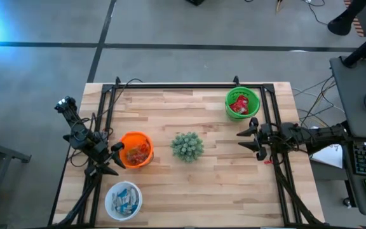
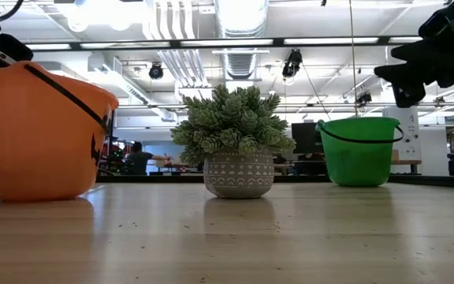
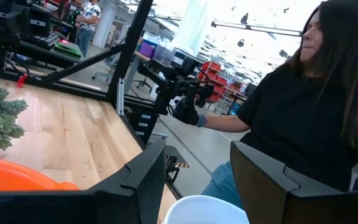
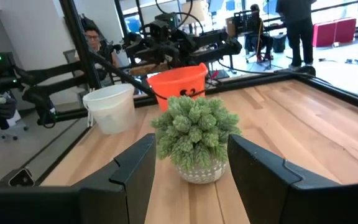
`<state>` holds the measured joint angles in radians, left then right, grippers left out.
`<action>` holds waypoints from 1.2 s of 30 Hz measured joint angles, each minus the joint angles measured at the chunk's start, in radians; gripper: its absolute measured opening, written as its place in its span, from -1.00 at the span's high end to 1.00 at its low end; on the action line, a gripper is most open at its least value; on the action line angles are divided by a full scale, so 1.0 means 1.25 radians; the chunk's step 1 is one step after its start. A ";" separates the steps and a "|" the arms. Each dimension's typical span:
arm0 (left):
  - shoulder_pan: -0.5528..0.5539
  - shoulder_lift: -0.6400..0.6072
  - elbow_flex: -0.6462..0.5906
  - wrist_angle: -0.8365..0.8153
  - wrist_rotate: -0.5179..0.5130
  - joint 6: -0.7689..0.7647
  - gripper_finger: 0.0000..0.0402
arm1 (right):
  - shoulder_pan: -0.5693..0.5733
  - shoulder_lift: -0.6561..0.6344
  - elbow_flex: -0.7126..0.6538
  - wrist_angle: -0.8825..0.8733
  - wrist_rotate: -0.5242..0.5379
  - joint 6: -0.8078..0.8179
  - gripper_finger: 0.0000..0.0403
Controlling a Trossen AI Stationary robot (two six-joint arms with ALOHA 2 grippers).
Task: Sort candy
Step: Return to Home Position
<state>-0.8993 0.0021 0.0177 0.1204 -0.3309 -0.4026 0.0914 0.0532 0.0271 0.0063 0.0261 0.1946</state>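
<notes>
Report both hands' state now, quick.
Left hand: open, empty, beside the orange plastic bucket.
Right hand: open, empty, near the green plastic bucket.

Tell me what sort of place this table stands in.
Most likely a robotics lab in an open industrial hall: exposed ceiling ducts and strip lights, a desk with a keyboard beside the wooden table, and a person at another arm rig.
</notes>
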 joint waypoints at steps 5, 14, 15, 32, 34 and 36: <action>0.000 0.000 0.000 -0.001 0.000 -0.004 0.19 | 0.000 0.001 -0.011 0.008 -0.002 0.010 0.06; 0.000 0.000 0.000 -0.006 0.000 -0.072 0.19 | 0.000 0.012 -0.012 0.008 -0.002 0.003 0.06; 0.000 0.001 0.000 -0.008 0.000 -0.073 0.19 | 0.000 0.014 -0.012 0.007 -0.001 0.003 0.06; 0.000 0.007 -0.001 -0.026 0.076 0.339 0.19 | 0.000 0.016 -0.012 0.006 0.000 0.003 0.06; 0.000 0.007 -0.001 -0.034 0.132 0.366 0.19 | 0.000 0.016 -0.013 0.005 0.000 0.003 0.06; 0.000 0.007 -0.001 -0.059 0.170 0.370 0.19 | 0.000 0.016 -0.013 0.005 0.000 0.003 0.06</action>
<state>-0.8997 0.0113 0.0170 0.0461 -0.1180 0.0602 0.0914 0.0738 0.0113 0.0132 0.0257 0.1986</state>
